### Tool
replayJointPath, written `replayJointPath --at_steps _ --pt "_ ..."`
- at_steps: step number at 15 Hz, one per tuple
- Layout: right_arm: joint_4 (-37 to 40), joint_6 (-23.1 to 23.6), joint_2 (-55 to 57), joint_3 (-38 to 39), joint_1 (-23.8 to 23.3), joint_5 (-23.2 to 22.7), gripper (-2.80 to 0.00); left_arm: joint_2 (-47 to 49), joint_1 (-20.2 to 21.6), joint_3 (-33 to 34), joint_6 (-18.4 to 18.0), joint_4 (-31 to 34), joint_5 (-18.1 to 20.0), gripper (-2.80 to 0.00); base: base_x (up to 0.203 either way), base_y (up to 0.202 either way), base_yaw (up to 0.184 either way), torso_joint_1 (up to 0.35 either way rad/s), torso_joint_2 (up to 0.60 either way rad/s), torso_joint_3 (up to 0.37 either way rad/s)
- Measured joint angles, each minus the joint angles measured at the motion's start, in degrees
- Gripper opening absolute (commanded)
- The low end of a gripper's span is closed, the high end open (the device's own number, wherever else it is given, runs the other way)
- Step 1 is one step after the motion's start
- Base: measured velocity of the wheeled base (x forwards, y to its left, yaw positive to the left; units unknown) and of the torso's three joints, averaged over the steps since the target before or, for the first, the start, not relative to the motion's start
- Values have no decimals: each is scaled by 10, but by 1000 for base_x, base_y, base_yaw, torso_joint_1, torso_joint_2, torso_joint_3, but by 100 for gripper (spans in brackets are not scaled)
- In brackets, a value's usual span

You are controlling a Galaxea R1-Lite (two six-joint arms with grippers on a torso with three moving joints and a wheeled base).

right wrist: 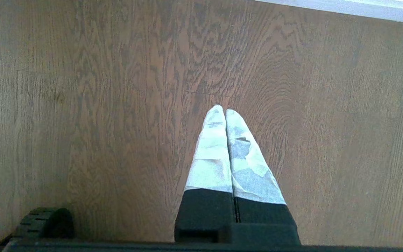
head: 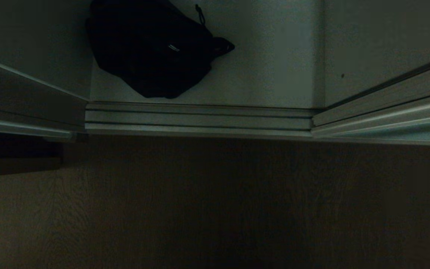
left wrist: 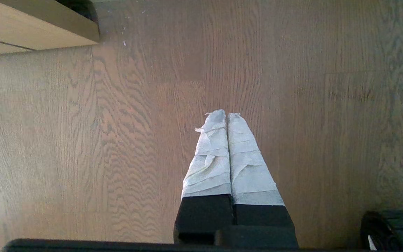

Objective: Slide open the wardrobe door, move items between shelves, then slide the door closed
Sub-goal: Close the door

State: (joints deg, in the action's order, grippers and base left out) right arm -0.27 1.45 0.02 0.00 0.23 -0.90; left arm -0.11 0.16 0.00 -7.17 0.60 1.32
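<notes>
A soft black bag (head: 151,48) lies on a white-grey shelf (head: 267,74) at the bottom of the wardrobe, toward the left of the opening. A silver track (head: 200,120) runs along the shelf's front edge. Pale panels with silver bottom frames stand on the left (head: 28,41) and the right (head: 386,37) of the opening; which is the sliding wardrobe door I cannot tell. Neither arm shows in the head view. My left gripper (left wrist: 226,113) and right gripper (right wrist: 224,109) both hang shut and empty over the wood floor, tape-wrapped fingertips pressed together.
Wood-grain floor (head: 215,209) stretches in front of the wardrobe. A light wooden furniture corner (left wrist: 37,28) shows in the left wrist view. A black wheel of my base appears in the left wrist view (left wrist: 385,229) and in the right wrist view (right wrist: 46,222). A pale strip (right wrist: 345,7) edges the floor.
</notes>
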Motion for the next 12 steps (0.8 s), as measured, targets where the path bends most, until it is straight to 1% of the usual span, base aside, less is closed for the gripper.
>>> replayJointPath --at_steps 5,12 --pt "-1 -8 0 0 0 0 -280 0 0 0 0 0 0 -280 0 0 0 0 0 0" --pt "-1 -8 0 0 0 0 -280 1 0 0 0 0 0 -280 0 0 0 0 0 0"
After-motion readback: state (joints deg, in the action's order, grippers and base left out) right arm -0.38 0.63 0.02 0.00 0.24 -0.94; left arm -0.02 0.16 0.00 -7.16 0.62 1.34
